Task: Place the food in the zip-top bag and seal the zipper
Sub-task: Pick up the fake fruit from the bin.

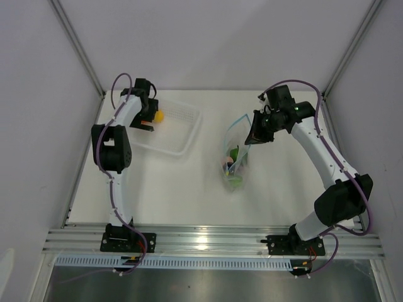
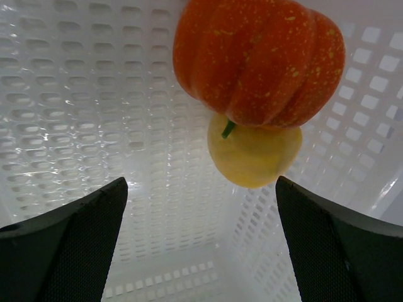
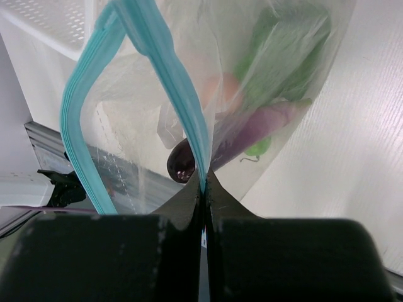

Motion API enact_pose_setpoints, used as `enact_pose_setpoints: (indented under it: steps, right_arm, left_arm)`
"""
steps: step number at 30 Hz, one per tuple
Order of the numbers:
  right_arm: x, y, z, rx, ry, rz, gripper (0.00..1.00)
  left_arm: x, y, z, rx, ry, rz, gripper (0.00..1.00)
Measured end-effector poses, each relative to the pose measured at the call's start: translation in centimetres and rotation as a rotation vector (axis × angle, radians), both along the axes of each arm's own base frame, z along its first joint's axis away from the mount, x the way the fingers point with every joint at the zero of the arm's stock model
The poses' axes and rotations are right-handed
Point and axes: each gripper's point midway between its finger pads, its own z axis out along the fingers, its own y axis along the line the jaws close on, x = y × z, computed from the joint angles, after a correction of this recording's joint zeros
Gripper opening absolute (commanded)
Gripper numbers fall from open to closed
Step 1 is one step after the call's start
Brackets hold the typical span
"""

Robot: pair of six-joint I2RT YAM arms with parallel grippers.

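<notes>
1. Currently the left gripper (image 2: 201, 189) hangs inside the clear perforated tray (image 1: 186, 135), which sits toward the far left corner of the table (image 1: 182, 195). Its jaws are spread wide and grasp nothing.
2. Just beyond its dark fingers (image 2: 69, 245), the left wrist view shows the orange pumpkin (image 2: 258, 56) and the yellow lemon (image 2: 255, 154). They touch each other near a corner of the tray. The lemon is partly tucked under the pumpkin, and neither piece touches a finger.
3. The right gripper (image 3: 203, 189) is clenched on the zipper (image 3: 167, 75), its jaws pressed together on one teal strip of the mouth.
4. The other strip bows away to the side in a wide loop, so the mouth gapes and is not sealed.
5. The zip-top bag (image 1: 236, 160) sits right of the table's middle, a little apart from the tray's right end. Its mouth end is lifted at the gripper toward the far edge. Its filled bottom end rests on the surface, pointing toward the near edge.
6. Through the plastic, the right wrist view shows the purple eggplant (image 3: 264, 123) lying along the bag, with a green piece (image 3: 289, 50) beside it.
7. A pinkish-orange shape also shows inside, too blurred to name.
</notes>
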Motion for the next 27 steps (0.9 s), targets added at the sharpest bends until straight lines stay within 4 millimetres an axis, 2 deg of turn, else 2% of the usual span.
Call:
enact_pose_setpoints:
  steps: [12, 19, 22, 25, 27]
  right_arm:
    - [0.1, -0.8, 0.0, -0.006, 0.003, -0.015, 0.0]
    - [-0.2, -1.1, -0.9, -0.014, 0.024, -0.018, 0.0]
    - [-0.3, -1.3, -1.0, -0.013, 0.025, -0.023, 0.0]
    - [-0.3, -1.5, -1.0, -0.012, 0.026, -0.028, 0.0]
    - [-0.2, -1.5, -1.1, -0.011, 0.025, -0.029, 0.0]
  left_arm:
    - [2.5, -1.0, -1.6, -0.084, -0.061, 0.078, 1.0]
    - [3.5, -0.9, -2.3, -0.091, -0.087, 0.102, 0.99]
    - [3.7, -0.9, -2.2, -0.089, -0.093, 0.106, 0.9]
    - [3.9, -0.9, -2.1, -0.092, -0.102, 0.113, 0.64]
    - [4.1, -0.9, -2.0, -0.089, -0.113, 0.105, 0.6]
